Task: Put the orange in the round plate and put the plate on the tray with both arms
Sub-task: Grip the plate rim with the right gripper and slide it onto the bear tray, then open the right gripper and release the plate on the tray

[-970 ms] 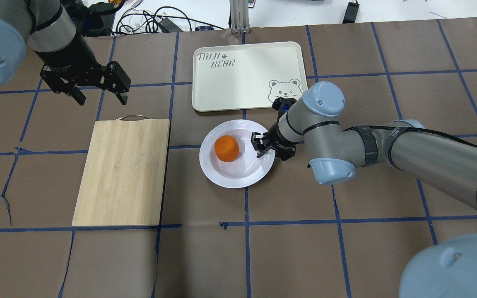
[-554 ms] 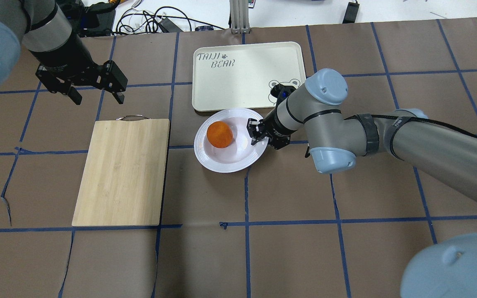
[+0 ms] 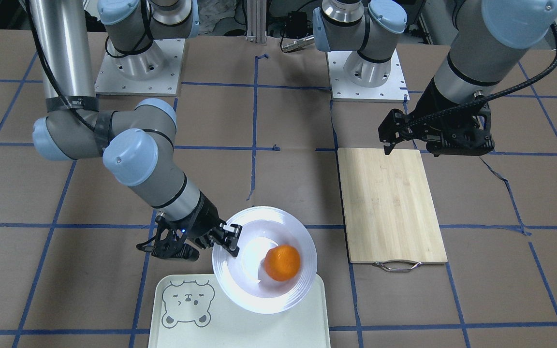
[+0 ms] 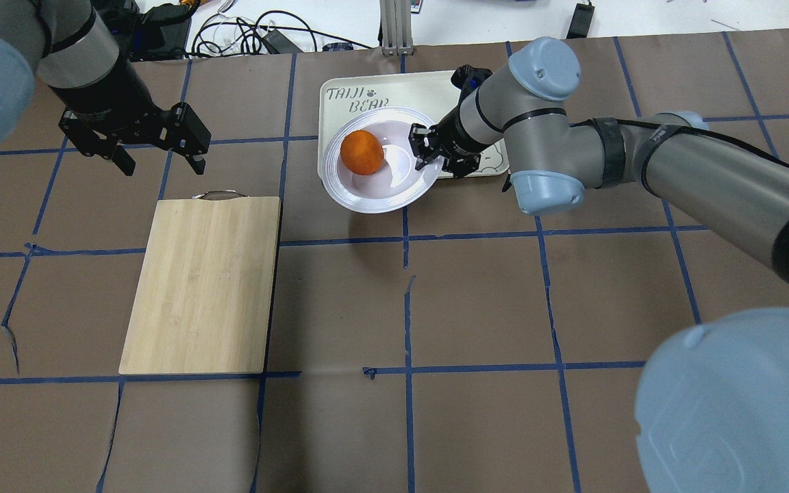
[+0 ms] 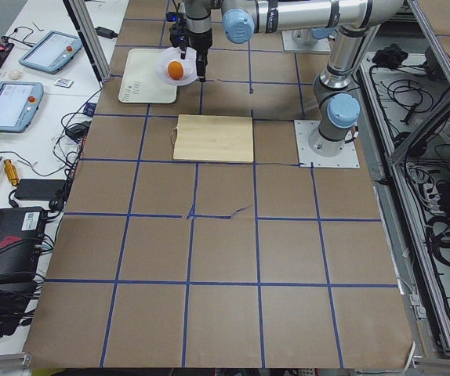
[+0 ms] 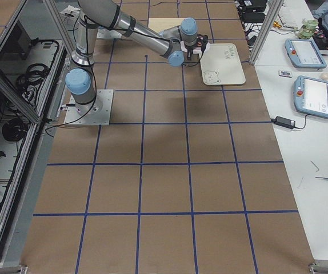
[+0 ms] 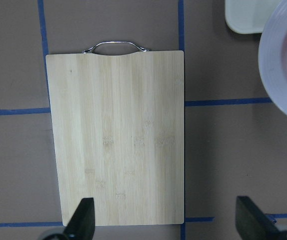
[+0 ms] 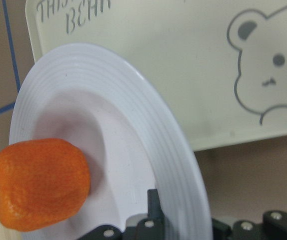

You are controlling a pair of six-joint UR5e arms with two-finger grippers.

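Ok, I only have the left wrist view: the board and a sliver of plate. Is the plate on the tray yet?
Observer: Only partly over it. The right gripper grips the round plate by its rim, and the plate overlaps the tray at the edge nearest the robot.
Operator: Is the orange aboard?
Observer: Yes, the orange lies in the plate's sunken centre, on the side away from the gripper.

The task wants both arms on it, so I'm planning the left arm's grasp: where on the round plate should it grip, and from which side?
Probably the wide rim of the round plate, opposite the right gripper, coming from the cutting board side. That stretch is free and thin; the orange sits close, so bite shallow.
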